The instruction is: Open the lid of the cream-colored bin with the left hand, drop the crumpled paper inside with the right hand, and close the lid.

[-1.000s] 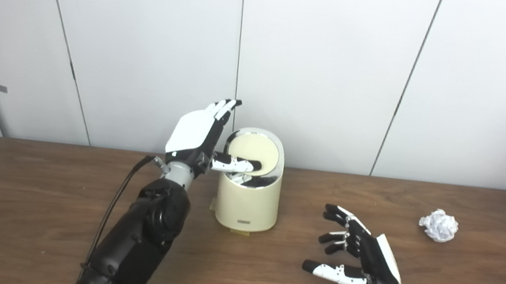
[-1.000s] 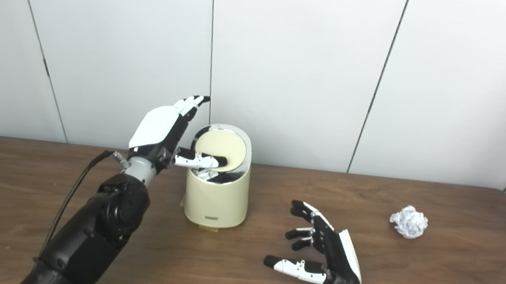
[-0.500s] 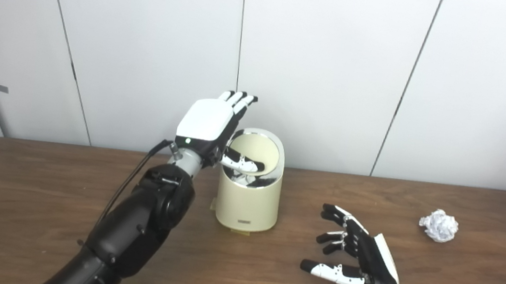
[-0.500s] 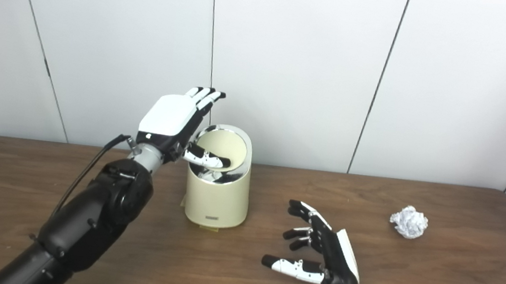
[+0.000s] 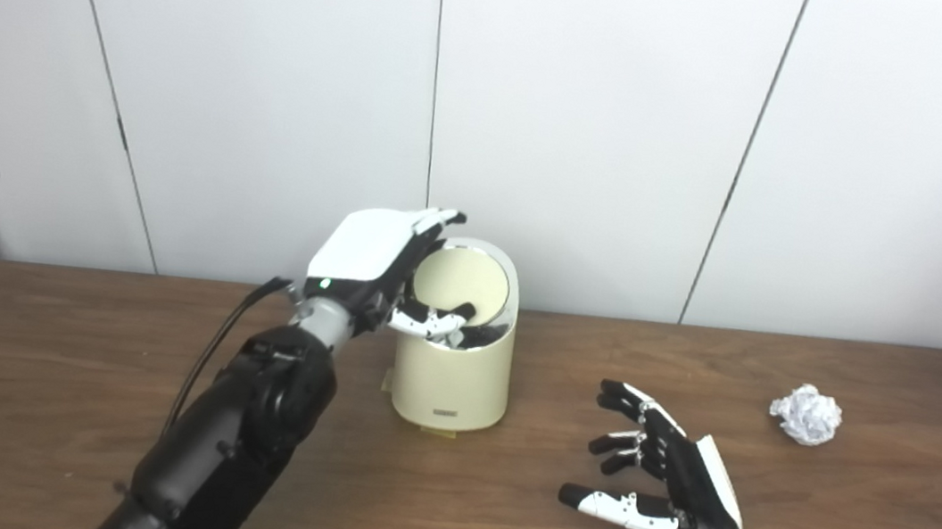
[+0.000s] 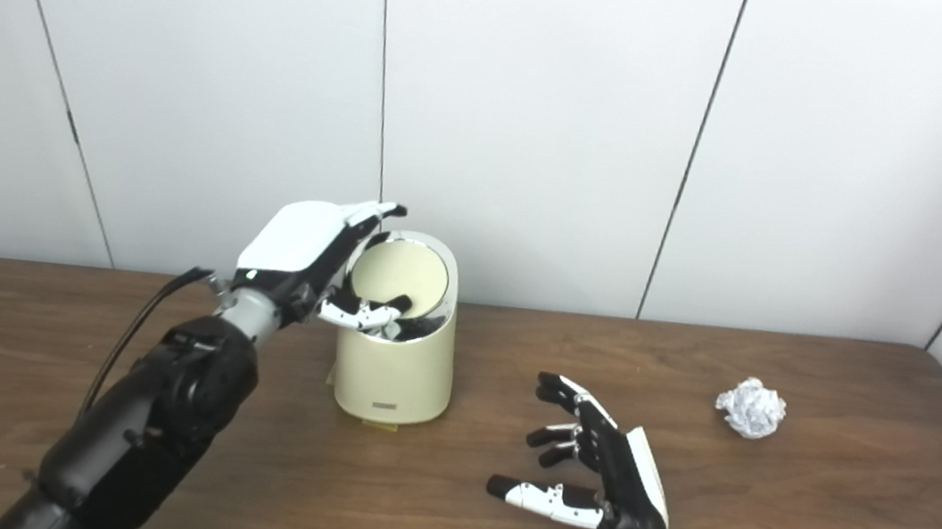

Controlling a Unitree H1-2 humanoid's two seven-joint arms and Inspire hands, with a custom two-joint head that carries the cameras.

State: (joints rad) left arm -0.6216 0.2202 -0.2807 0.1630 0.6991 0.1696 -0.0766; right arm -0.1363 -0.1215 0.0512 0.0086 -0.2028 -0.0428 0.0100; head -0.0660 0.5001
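Change: the left robot hand (image 5: pixel 377 258) has dropped lower over the cream bin (image 5: pixel 452 361), thumb now inside the rim against the tilted lid (image 5: pixel 461 286); opening looks under way.
Left state: fingers apart, clamped on nothing.
Right robot hand (image 5: pixel 664 481): spread, empty, above the bench (image 5: pixel 60 394).
Paper (image 5: pixel 806 414): at 3 o'clock from the bin, well apart.
Hidden: bin interior and any hinge; thumb contact unclear.

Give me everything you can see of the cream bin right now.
The cream-colored bin is a small, smooth, plastic-looking cylinder standing upright on the wooden table, near the back wall. Its round lid is tilted, set in a shiny chrome rim, with dark reflections at the front. A small label sits low on its front. The left hand rests on the rim, thumb reaching across the opening.
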